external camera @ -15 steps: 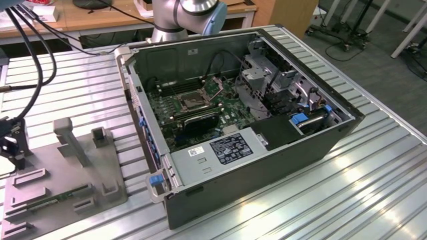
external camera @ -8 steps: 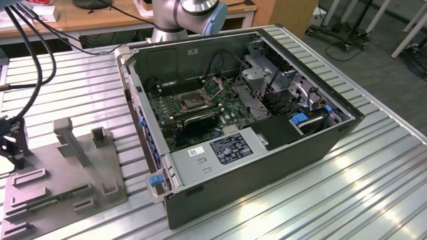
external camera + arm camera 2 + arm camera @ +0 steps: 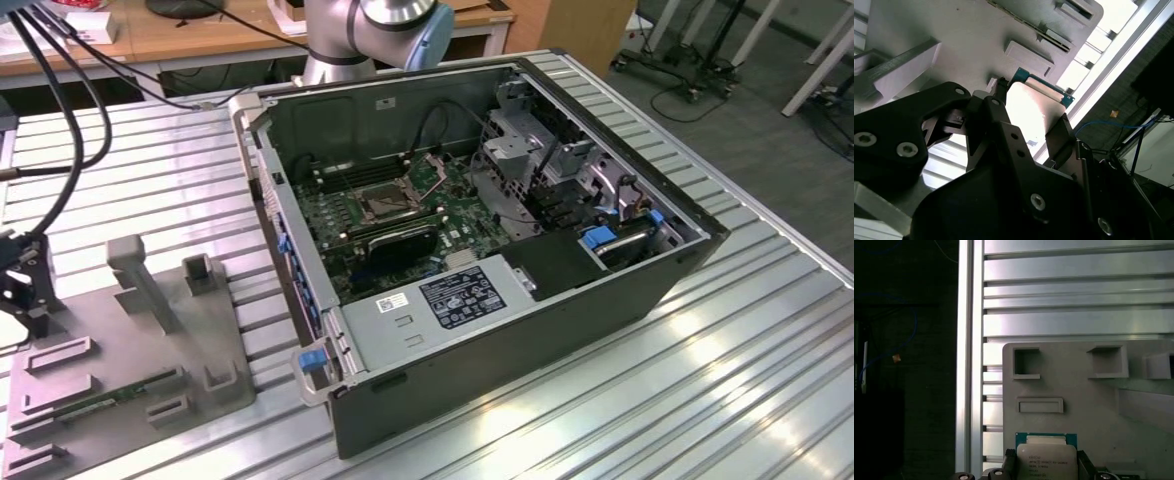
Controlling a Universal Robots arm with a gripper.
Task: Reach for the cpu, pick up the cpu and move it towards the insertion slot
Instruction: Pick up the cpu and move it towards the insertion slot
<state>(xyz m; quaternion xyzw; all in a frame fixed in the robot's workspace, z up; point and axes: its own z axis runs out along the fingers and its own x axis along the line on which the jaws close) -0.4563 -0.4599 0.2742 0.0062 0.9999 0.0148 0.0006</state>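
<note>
Grips the cpu [image 3: 1046,462] in the gripper [image 3: 1031,105], about half open, with the black fingers [image 3: 1001,125] pressed against two opposite edges in both wrist views. Turns the silvery metal top toward the first wrist camera, thin green rim showing around it. Near square, so no real long axis. Points one free green-rimmed edge out past the fingertips, toward the rectangular pockets of the grey fixture plate [image 3: 1079,405]. Sits face roughly parallel to that plate. Held clear of the plate, not resting on it. Beyond the plate, a slatted aluminium table [image 3: 1064,290]. In the exterior view, well apart from the fixture plate at the exterior view's left: the insertion slot [image 3: 380,205], dark centre in a shiny frame, on the green motherboard [image 3: 327,215] inside the open computer case [image 3: 534,320].
</note>
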